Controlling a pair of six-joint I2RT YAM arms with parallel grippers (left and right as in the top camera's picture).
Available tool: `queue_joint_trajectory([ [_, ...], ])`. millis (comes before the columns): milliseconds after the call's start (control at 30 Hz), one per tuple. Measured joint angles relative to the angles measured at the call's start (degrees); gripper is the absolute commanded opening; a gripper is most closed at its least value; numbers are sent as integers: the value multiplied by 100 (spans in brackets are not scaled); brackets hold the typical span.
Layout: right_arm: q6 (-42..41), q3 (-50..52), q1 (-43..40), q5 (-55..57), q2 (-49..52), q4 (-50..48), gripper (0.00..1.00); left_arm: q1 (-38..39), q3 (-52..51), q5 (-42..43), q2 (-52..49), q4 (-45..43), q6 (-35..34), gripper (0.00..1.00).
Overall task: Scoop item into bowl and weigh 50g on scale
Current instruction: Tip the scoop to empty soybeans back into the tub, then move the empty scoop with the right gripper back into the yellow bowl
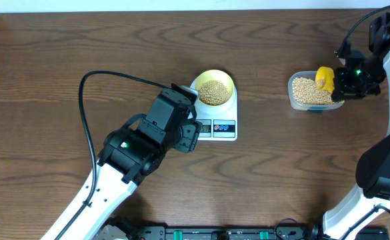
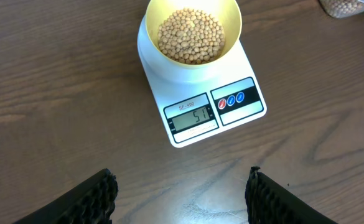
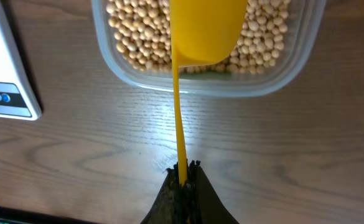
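Bowl [image 2: 234, 22] of beans [image 2: 191, 34] sits on the scale [image 2: 188, 78]; my left fingers [image 2: 98, 196] stand apart just off its display end, my right fingers [image 3: 168, 200] clamped on the scoop [image 3: 203, 28] over the tub [image 3: 294, 70] to its right.

dark wooden table [image 1: 61, 53] with white scale [image 1: 225, 115] and clear tub [image 1: 292, 94]

We see a dark brown wooden table [image 1: 281, 173] with wavy grain. The small round pale-yellow bowl [image 1: 208, 73] carries tan-beige round beans [image 1: 213, 92]. The flat white plastic scale [image 1: 231, 112] has a grey display [image 2: 193, 118] with dark digits, and red and blue buttons [image 2: 231, 99] on a black strip. At far right are a bright yellow long-handled plastic scoop [image 3: 203, 28] and a clear plastic tub [image 1: 293, 90].
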State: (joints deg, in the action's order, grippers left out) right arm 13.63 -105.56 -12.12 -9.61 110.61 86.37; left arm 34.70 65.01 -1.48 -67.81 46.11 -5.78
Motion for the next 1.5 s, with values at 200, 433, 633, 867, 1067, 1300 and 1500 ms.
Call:
queue_joint_trajectory([
  [200, -133, 0, 179, 387, 0, -26, 1, 0, 0, 0, 0, 0, -2, 69],
  [433, -291, 0, 570, 879, 0, -35, 1, 0, 0, -2, 0, 0, -2, 69],
  [633, -501, 0, 859, 1384, 0, -24, 1, 0, 0, -2, 0, 0, -2, 69],
  [867, -756, 0, 1078, 1871, 0, 42, 1, 0, 0, 0, 0, 0, 0, 69],
  [1067, -994, 2, 1283, 2315, 0, 205, 1, 0, 0, 0, 0, 0, 0, 69],
  [1300, -1113, 2, 1565, 2511, 0, 254, 1, 0, 0, -2, 0, 0, -2, 69],
  [1500, -1134, 2, 1779, 2787, 0, 374, 1, 0, 0, -2, 0, 0, -2, 69],
])
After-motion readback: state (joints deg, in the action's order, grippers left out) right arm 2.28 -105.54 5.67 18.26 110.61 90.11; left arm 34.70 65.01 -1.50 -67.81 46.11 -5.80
